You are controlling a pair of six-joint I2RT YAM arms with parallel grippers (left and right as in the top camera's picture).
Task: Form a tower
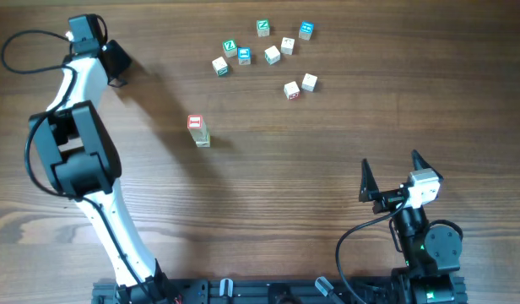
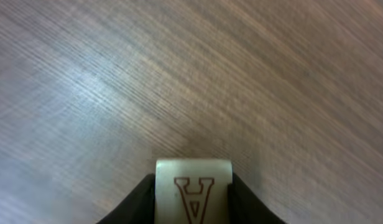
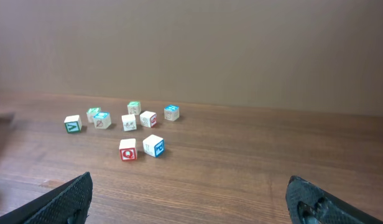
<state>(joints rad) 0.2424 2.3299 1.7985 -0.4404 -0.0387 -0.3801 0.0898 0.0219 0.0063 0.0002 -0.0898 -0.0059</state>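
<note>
Tower short of pieces yet, one more in hand: left fingers pressed against both sides of a lettered cube, left gripper closed on it over the far left of the table; lifted or resting, cannot tell. Well apart from there, mid-table, the tower itself: a low stack topped by a red-printed face, only a few cubes high at a guess. Beyond, loose cubes scattered near the far edge, none stacked. Right gripper spread wide, holding nothing, near its base. Most stacking likely left to do.
</note>
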